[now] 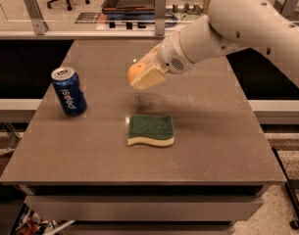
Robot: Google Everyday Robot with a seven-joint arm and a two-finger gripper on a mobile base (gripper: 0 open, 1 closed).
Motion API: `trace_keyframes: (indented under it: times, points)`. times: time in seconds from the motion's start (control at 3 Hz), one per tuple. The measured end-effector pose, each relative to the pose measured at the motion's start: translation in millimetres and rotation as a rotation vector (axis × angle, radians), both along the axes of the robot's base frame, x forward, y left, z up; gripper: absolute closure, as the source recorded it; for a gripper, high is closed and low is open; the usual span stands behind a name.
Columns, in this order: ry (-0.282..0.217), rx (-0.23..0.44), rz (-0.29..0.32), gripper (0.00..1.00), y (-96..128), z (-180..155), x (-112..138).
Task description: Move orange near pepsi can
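Gripper (145, 77) clamping orange (135, 71) between closed fingers, hovering above table (217, 146). Pepsi can (69, 91) standing upright to its left, well apart. Sponge (150, 129) lying nearer front edge.

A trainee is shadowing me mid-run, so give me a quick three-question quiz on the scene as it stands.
1. True or false: the two-finger gripper holds the small round orange fruit above the grey table.
2. Fill in: the blue aluminium pepsi can stands on the ____ side of the picture.
3. Which lies nearest the table's front edge? A) the can B) the green-and-yellow sponge C) the fruit
Key: 1 true; 2 left; 3 B.
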State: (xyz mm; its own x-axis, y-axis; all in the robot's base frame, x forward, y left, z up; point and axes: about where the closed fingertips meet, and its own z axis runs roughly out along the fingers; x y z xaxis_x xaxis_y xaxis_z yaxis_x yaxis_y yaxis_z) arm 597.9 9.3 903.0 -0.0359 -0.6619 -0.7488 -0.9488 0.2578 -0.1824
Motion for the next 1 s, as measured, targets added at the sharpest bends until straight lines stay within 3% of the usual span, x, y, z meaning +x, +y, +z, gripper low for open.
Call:
trace_keyframes:
  times: [0.67, 1.0]
  points:
    - [0.014, -0.03, 0.156, 1.0, 59, -17, -16]
    - [0.056, -0.05, 0.231, 1.0, 80, -30, -19]
